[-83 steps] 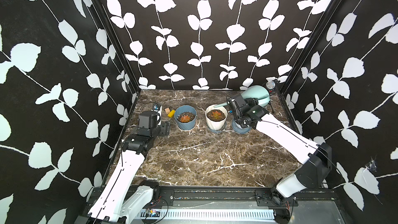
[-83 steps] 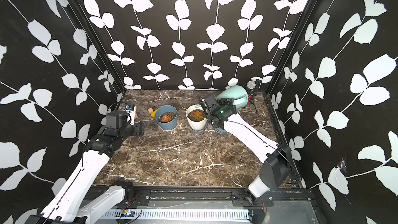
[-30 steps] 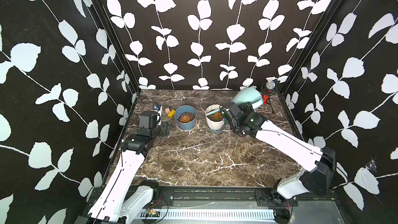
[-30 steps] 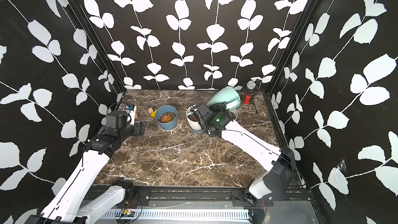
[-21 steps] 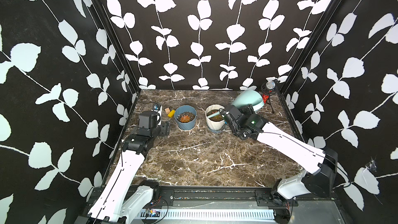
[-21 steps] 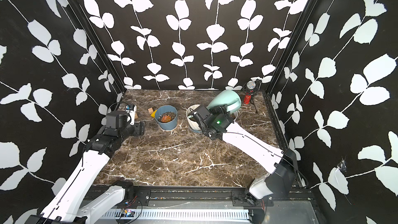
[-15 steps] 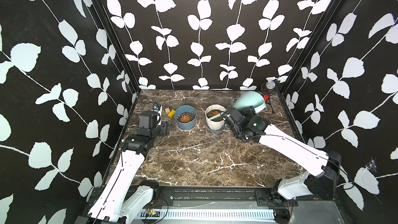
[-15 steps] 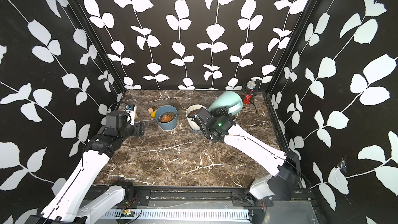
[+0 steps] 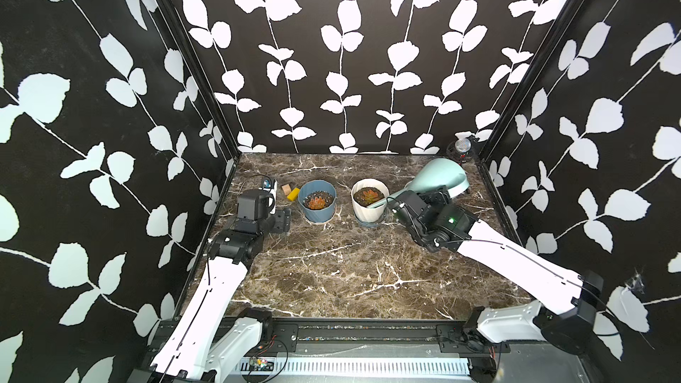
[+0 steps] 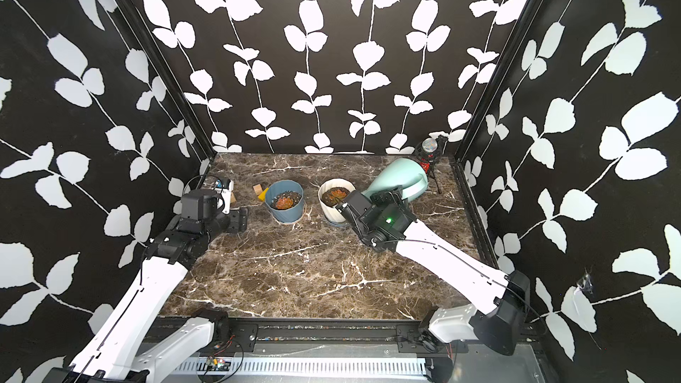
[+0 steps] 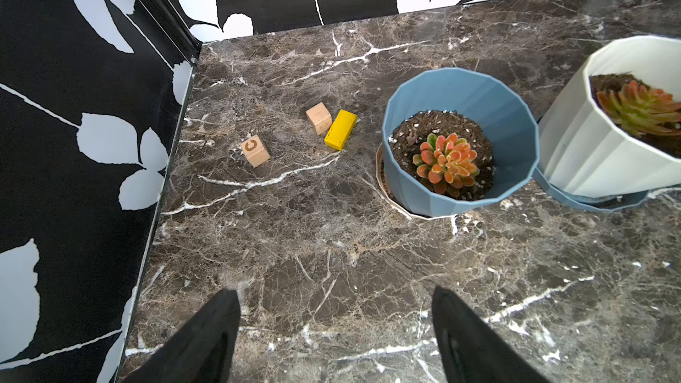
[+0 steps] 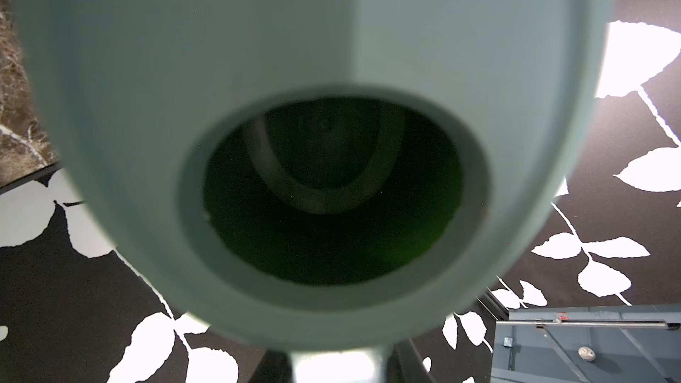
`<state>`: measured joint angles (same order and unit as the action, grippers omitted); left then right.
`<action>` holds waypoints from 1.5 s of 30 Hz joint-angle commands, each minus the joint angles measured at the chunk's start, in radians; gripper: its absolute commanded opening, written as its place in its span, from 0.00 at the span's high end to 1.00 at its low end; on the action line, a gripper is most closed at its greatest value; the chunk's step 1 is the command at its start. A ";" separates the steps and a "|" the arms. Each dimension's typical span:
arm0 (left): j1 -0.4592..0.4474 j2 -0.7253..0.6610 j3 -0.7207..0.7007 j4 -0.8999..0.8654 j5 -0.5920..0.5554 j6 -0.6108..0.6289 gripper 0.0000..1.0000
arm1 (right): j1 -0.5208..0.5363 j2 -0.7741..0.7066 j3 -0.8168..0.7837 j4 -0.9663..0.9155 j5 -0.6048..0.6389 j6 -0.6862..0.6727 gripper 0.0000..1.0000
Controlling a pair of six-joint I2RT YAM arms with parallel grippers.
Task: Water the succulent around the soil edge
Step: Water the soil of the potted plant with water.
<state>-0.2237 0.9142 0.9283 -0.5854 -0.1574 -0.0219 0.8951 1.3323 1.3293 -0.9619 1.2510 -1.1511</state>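
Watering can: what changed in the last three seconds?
The right gripper, shut on the watering can, drew it toward the front, sweeping the spout over the white pot from its back edge to its front side. The left gripper, open, the blue pot, the white pot and the blocks stayed put.

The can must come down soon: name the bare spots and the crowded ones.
Free: the table's wide front half, before the blue pot and white pot; the back strip between them and the rear wall. Crowded: the row from the blocks through both pots to the tilted can.
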 commanded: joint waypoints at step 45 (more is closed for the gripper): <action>-0.002 -0.022 -0.004 -0.019 -0.002 0.008 0.17 | -0.162 -0.065 -0.121 0.407 0.093 -0.275 1.00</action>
<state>-0.2237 0.9138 0.9283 -0.5854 -0.1574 -0.0219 0.7410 1.2808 1.2274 -0.6666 1.2839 -1.3968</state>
